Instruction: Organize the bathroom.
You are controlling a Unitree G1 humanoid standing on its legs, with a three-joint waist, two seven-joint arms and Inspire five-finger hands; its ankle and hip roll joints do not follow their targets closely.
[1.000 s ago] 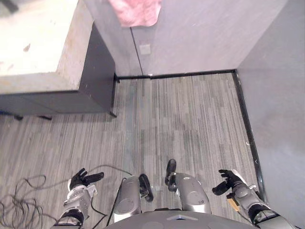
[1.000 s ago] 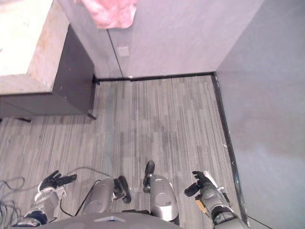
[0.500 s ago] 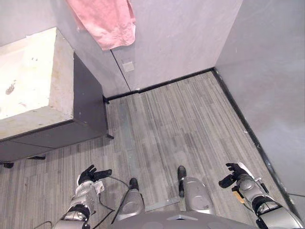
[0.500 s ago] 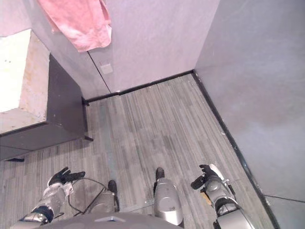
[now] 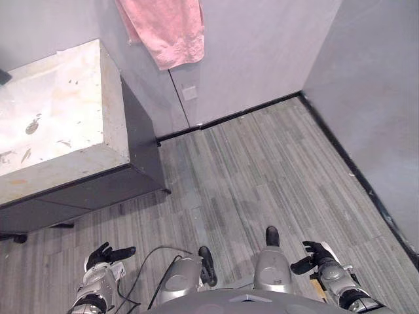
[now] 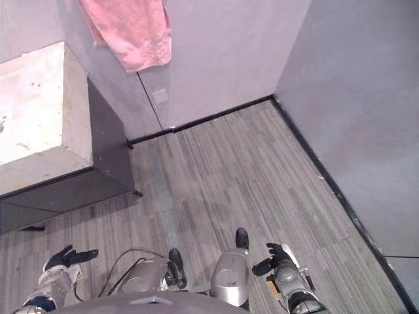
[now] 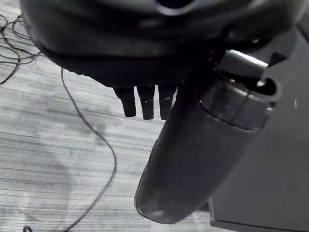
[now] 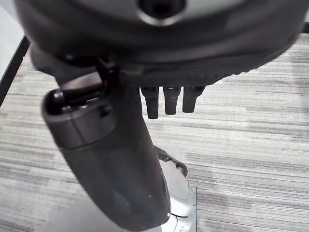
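pink towel (image 5: 167,29) hangs lengthwise down the wall to the right of the far corner of the bench (image 5: 52,127), well ahead and to the left. left hand (image 5: 103,255) and right hand (image 5: 314,254), both relaxed and empty, hang low; the left is nearer.

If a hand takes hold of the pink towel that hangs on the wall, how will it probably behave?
The pink towel hangs in soft folds with a wrinkled lower edge, so it is probably floppy and would drape over the fingers. It looks thin, so likely light. It hangs flat against the wall; what holds it up cannot be seen, so it might catch when pulled.
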